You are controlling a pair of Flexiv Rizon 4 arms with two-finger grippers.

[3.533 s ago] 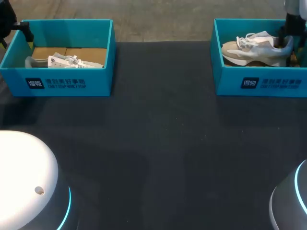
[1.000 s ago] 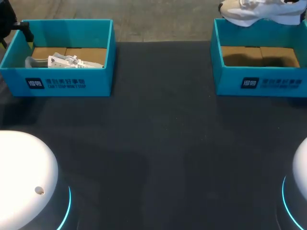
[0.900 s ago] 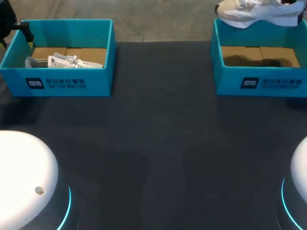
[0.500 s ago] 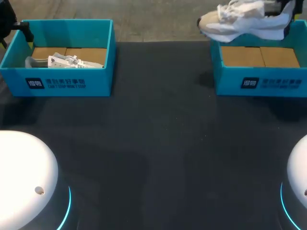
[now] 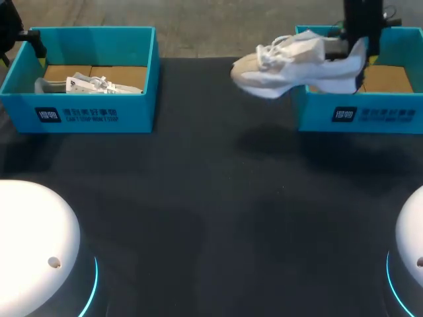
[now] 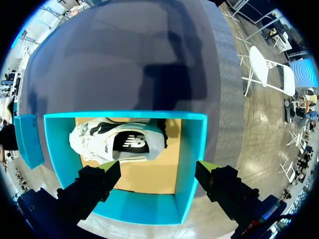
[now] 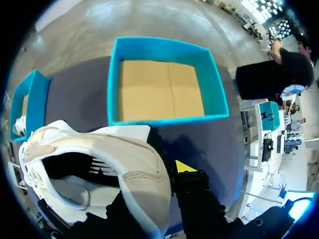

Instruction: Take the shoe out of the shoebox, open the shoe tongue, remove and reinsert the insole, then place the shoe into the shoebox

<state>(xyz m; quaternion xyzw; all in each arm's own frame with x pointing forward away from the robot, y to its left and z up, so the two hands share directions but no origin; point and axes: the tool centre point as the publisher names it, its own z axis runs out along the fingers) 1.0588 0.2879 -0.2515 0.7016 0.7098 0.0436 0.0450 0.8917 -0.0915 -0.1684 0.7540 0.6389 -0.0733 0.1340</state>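
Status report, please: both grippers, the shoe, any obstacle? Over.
Right gripper shut on shoe at heel, shoe in air, heel by right shoebox wall. Left gripper open above left shoebox, second shoe inside.

Large table w/ a dark charcoal, matte, felt-like top fills nearly all of the head view. Its far edge runs straight across at the back. Surface is plain, w/ a few faint pale specks. Light is soft & diffuse: a blurred shadow lies on the top toward the far right corner, and fainter, broader dark patches sit nearer the front edge. Both wrist views show the same dark top w/ soft-edged shadow patches.
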